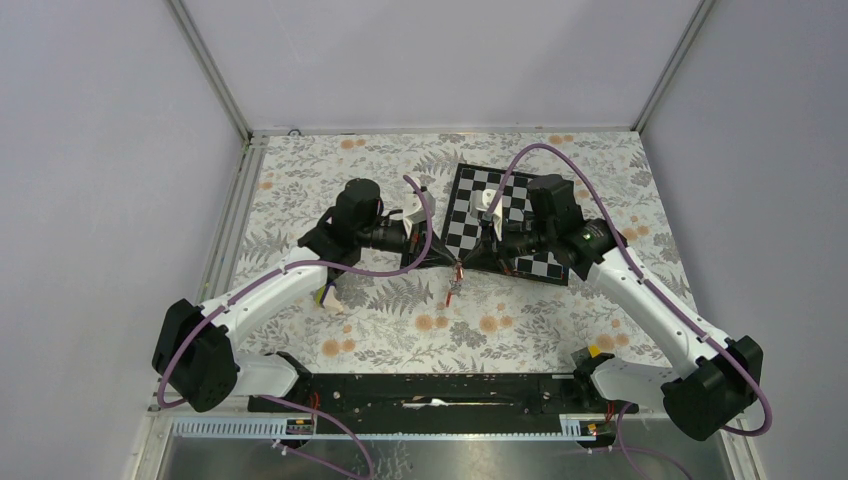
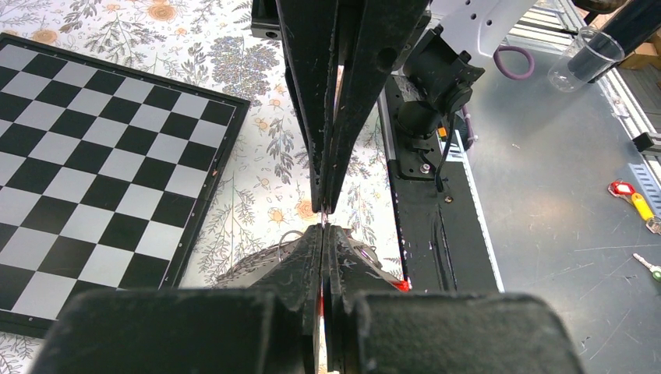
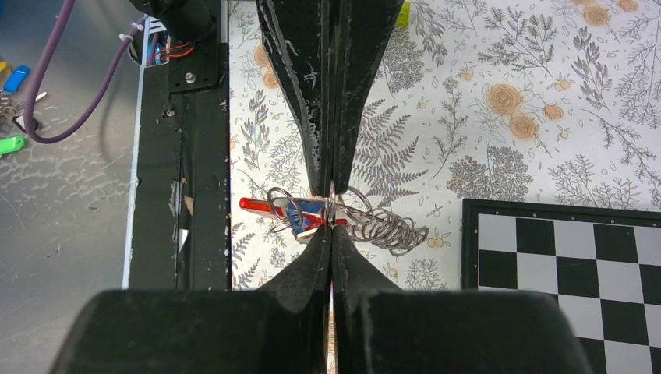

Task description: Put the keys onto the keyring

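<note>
My two grippers meet tip to tip above the floral cloth. The left gripper [image 1: 450, 262] [image 2: 323, 229] and the right gripper [image 1: 467, 264] [image 3: 333, 227] are both shut on a thin wire loop of the keyring [image 3: 382, 227], a grey coil of metal rings. In the right wrist view the left gripper's fingers [image 3: 312, 117] come down from the top onto the same loop. The keys hang among the rings: one has a red tag [image 3: 259, 205], the other a blue tag [image 3: 302, 213]. From above they show only as a small red bit [image 1: 455, 290] below the tips.
A black-and-white chessboard [image 1: 520, 215] [image 2: 93, 148] lies right behind the grippers. A yellow-green and white block [image 1: 327, 297] sits by the left arm. The black base rail [image 1: 430, 390] runs along the near edge. Spare tagged keys [image 2: 631, 199] and a clear cup [image 2: 585, 58] lie on the metal tray.
</note>
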Robot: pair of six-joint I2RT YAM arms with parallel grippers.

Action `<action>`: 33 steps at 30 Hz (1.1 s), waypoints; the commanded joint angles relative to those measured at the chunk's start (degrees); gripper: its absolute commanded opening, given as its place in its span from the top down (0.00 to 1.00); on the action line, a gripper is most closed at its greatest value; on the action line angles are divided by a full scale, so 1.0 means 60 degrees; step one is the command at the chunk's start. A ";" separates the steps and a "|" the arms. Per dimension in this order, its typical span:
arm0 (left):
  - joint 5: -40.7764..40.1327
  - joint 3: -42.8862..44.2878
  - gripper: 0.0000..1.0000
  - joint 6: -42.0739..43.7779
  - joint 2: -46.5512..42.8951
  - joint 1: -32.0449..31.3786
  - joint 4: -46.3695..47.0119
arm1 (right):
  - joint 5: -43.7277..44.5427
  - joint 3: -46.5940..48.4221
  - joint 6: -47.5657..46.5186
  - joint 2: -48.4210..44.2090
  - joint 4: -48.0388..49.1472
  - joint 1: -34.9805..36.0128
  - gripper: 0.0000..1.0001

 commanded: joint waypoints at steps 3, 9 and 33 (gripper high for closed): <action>0.0530 -0.0043 1.00 -0.0207 -0.0350 0.0068 0.0987 | -0.0210 -0.0107 0.0153 -0.0023 0.0198 -0.0041 0.97; 0.0568 -0.0129 1.00 -0.0263 -0.0346 0.0068 0.1153 | -0.0251 -0.0253 0.0189 -0.0003 0.0317 -0.0041 0.94; 0.0683 -0.0436 1.00 -0.0366 -0.0306 0.0171 0.1751 | 0.0013 -0.0180 0.0220 -0.0411 0.0313 -0.0041 0.74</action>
